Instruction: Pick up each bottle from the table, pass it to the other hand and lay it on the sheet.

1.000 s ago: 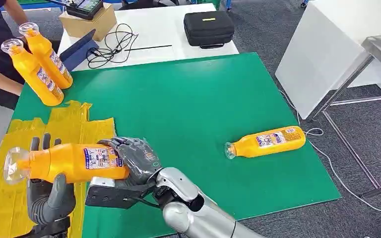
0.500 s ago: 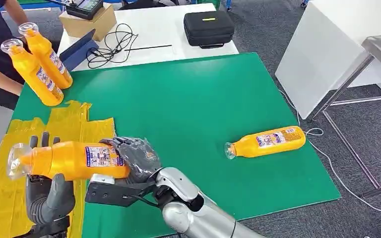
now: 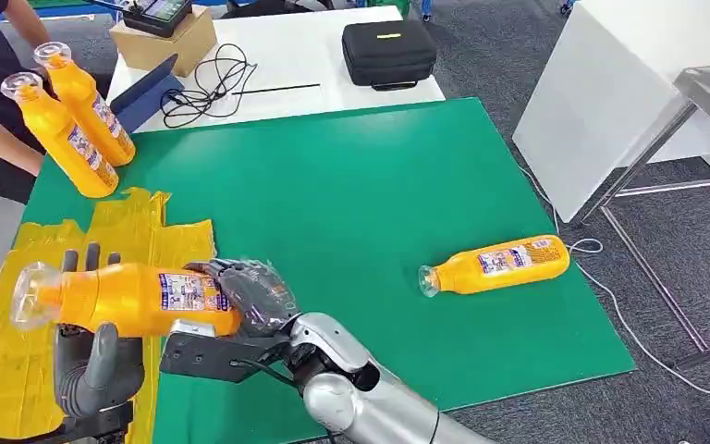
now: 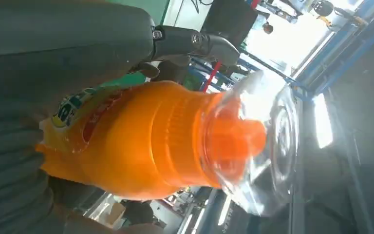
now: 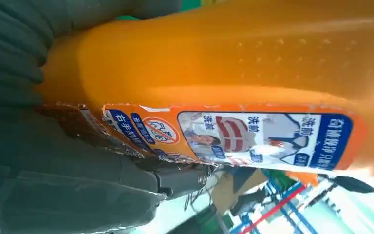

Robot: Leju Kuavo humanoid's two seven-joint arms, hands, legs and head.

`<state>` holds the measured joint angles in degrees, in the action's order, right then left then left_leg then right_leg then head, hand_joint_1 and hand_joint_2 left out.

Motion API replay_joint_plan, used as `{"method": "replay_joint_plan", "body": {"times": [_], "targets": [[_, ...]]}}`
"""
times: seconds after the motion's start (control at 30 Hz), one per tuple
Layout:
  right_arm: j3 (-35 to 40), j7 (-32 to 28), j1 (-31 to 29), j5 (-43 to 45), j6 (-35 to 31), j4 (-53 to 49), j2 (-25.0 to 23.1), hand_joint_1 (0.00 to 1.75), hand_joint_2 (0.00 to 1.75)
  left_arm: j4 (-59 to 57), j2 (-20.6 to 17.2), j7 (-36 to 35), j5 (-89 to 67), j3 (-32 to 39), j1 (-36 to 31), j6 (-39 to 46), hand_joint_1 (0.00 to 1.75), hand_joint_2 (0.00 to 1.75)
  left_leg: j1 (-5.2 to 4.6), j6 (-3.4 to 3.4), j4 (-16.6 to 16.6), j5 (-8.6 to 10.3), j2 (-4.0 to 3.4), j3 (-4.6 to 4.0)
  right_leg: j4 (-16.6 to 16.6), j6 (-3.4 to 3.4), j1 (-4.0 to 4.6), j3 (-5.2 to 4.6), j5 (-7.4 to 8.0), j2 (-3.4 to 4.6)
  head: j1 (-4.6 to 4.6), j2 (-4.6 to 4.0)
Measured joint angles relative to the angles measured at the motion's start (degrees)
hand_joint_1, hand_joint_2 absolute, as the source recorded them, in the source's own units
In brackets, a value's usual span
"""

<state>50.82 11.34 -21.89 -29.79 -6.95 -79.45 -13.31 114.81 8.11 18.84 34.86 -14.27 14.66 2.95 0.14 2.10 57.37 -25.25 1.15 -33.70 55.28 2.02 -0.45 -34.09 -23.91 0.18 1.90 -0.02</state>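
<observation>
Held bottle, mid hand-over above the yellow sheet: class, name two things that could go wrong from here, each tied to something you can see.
1. The bottle lies level between both hands: the right hand grips its base, the left hand cups it near the neck. If the right lets go before the left has closed, it may drop.
2. The sheet is crumpled and the bottle is round, so once laid down it might roll onto the green mat.

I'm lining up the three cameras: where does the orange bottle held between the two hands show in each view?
Head view: held bottle low on the left, lying level over the yellow sheet.
Left wrist view: held bottle at centre, clear cap toward the camera.
Right wrist view: held bottle across the top, label showing.
Shared landmark: its printed label.
</observation>
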Motion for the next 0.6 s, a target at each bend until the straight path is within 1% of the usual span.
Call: {"method": "replay_joint_plan", "body": {"times": [0.13,0.43,0.6], "targets": [[-0.1,-0.5,0.0,2.7,1.2,0.0,0.0,1.75,1.75,0.0,0.0,-0.5,0.2,-0.2,-0.2,-0.4,0.00,1.75,0.00,0.00,0.0,0.00,0.00,0.00,0.0,0.00,0.00,0.00,0.00,0.00,0.00,0.00],[-0.2,-0.5,0.0,3.5,1.8,0.1,0.0,1.75,1.75,0.0,0.0,-0.8,0.6,-0.6,-0.7,-0.5,0.00,1.75,0.00,0.00,0.0,0.00,0.00,0.00,0.0,0.00,0.00,0.01,0.00,0.00,0.00,0.00],[-1.2,-0.5,-0.3,8.4,4.0,0.9,-0.1,1.75,1.75,-0.1,0.0,-2.0,1.9,-0.7,-1.3,-0.7,0.00,1.75,0.00,0.00,0.0,0.00,0.00,0.00,0.0,0.00,0.00,0.00,0.00,0.00,0.00,0.00]]}}
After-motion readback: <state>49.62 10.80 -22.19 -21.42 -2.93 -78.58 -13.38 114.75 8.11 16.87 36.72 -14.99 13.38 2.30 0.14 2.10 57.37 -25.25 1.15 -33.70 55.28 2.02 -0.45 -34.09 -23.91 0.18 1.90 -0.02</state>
